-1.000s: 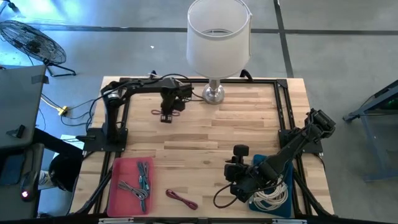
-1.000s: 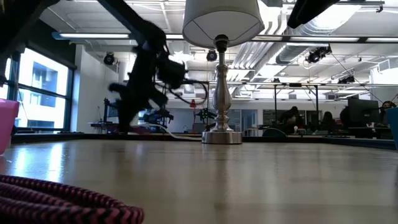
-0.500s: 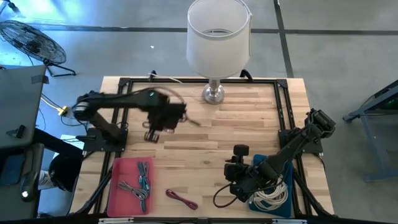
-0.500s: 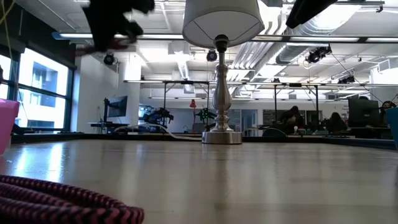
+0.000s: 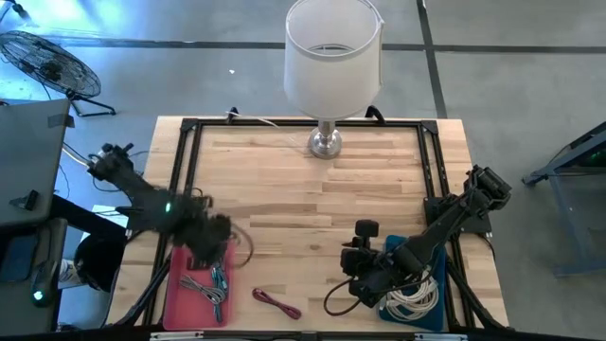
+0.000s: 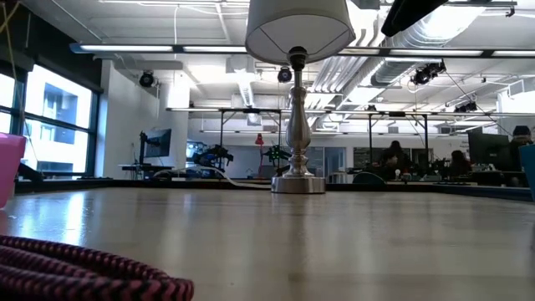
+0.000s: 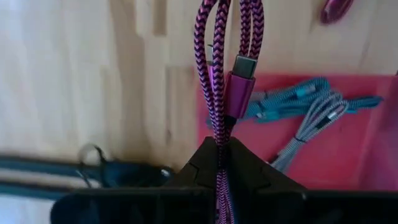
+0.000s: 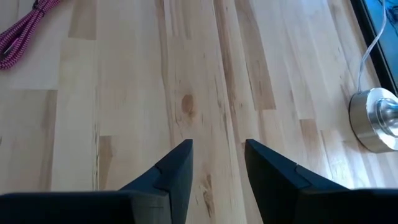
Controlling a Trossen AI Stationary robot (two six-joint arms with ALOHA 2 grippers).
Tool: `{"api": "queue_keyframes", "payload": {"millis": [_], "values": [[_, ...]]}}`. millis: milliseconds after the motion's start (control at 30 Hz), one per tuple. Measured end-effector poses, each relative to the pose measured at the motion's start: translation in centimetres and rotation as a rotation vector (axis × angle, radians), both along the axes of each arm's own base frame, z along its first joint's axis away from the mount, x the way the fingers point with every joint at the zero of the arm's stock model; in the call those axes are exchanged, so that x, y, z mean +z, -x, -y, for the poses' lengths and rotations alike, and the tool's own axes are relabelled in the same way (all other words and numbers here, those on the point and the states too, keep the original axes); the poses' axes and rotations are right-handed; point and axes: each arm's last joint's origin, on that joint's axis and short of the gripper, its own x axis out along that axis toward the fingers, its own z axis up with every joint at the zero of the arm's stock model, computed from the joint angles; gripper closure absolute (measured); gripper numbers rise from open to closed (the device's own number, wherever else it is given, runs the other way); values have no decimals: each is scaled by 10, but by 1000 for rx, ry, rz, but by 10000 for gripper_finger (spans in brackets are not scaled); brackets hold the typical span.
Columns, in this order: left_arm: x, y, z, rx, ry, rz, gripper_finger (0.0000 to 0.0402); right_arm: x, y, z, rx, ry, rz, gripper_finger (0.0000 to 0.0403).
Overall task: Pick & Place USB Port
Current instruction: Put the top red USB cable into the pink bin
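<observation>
Swung from the desk's far edge beside the lamp, my left tool (image 5: 210, 248) now hangs over the flat pink plastic tray (image 5: 175, 284) at the near-left corner, clamped on a magenta braided USB cable (image 7: 219, 74), likely for dropping. Right tool (image 8: 217, 163) waits apart near the right edge.

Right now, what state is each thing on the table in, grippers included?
Left gripper: shut on purple braided cable, above the pink tray.
Purple braided cable: held, folded, dangling.
Pink tray: holds blue and grey cables.
Loose magenta cable: lying on table.
Right gripper: open, empty.
Lamp: upright.
</observation>
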Motion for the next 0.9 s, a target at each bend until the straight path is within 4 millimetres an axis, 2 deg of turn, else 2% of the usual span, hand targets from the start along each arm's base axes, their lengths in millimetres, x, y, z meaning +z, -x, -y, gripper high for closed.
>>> {"api": "queue_keyframes", "payload": {"millis": [167, 267, 433, 567, 767, 900], "values": [[-50, 19, 38, 58, 27, -13, 393, 0, 0, 1, -5, 25, 14, 265], [-82, 26, 58, 33, 144, -17, 392, 1, 0, 1, -1, 39, 18, 265], [-118, 31, 74, -22, 285, 43, 391, 1, -2, 3, -8, 41, 17, 265], [-134, 34, 76, -24, 345, 7, 391, 1, -6, 8, -28, 22, 15, 265], [-135, 34, 76, -36, 351, 10, 385, 1, -10, 11, -43, -1, 28, 265], [-135, 34, 76, -36, 351, 9, 360, 1, -12, 14, -49, 0, 27, 265]]}}
